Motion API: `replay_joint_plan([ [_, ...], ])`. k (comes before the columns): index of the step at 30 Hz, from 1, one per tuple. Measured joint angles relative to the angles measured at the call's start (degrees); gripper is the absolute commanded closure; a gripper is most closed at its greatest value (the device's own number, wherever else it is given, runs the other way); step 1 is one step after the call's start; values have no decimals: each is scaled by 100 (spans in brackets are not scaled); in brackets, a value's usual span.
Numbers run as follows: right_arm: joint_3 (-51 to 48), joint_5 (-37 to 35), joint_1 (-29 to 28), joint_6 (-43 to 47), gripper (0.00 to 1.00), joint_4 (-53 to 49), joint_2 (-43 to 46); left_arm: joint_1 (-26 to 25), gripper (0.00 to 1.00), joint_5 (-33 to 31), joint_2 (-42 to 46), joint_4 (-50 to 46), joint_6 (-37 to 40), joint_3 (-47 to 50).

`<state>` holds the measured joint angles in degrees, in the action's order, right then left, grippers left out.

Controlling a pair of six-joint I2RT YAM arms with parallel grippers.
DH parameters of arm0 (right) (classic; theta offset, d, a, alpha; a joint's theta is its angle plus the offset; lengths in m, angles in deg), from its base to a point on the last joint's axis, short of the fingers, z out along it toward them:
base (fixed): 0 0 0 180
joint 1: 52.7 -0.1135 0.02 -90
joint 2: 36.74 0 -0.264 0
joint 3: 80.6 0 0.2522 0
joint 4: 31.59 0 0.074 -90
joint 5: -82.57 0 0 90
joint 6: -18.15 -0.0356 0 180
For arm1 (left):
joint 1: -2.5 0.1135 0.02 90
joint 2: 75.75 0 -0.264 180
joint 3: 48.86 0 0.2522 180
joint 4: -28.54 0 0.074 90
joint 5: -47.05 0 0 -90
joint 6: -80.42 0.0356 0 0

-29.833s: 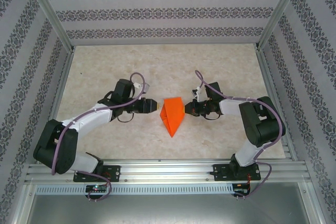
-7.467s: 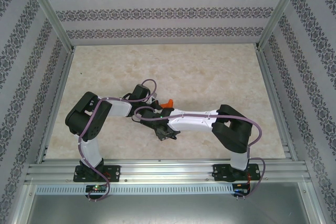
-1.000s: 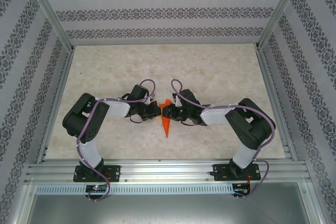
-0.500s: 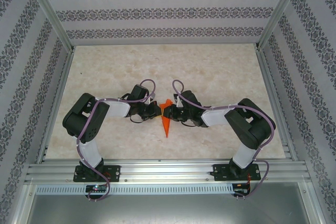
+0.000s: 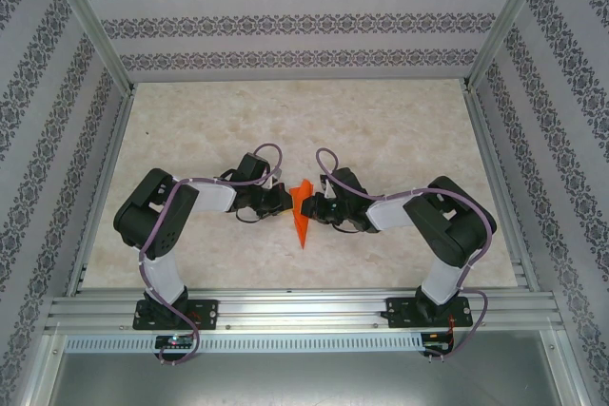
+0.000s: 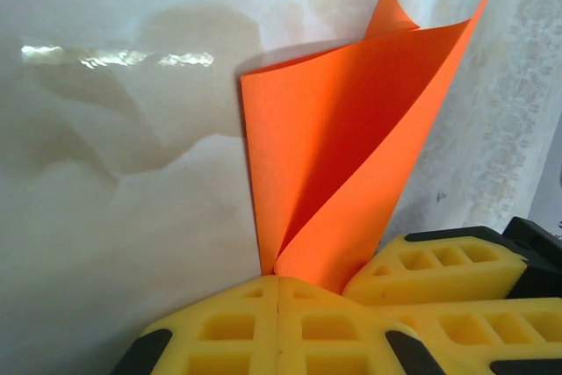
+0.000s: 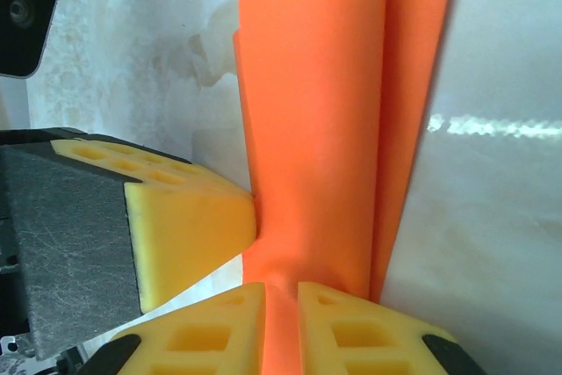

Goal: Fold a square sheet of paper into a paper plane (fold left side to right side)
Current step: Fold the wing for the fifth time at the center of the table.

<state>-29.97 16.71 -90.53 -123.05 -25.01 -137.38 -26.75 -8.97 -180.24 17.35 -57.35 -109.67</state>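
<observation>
Marbled surface [image 5: 400,130] at centre carries the paper plane [image 5: 302,223], between my left end effector [image 5: 284,201] and my right end effector [image 5: 315,206], only the left clamped on it; pulling apart with both clamped could tear its crease.

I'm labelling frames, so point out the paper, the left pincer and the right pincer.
paper [image 5: 302,227]: top view, its narrow near end.
left pincer [image 6: 277,292]: left wrist view, seam between its shut pads.
right pincer [image 7: 281,303]: right wrist view, between its tips.
</observation>
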Motion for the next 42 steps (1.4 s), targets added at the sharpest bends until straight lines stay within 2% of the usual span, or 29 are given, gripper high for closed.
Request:
replay_joint_plan([
  [8,214,-2,0,4,82,-433,-33,0,100,0,0,0,0,0],
  [15,540,11,0,-2,82,-1027,-125,-4,85,-149,96,-109,35,0],
  [20,649,79,13,-42,82,-1202,-184,28,73,-503,664,-717,192,2],
  [23,664,101,26,-44,82,-1237,-192,37,74,-608,1185,-892,243,50],
  [28,667,149,48,-44,82,-1235,-201,-101,82,-597,1963,-850,116,516],
  [36,667,151,48,-44,82,-1231,-212,-1150,88,-610,2146,-509,-514,1067],
  [42,667,153,50,-42,83,-1228,-216,-1600,90,-754,2184,-210,-817,1067],
])
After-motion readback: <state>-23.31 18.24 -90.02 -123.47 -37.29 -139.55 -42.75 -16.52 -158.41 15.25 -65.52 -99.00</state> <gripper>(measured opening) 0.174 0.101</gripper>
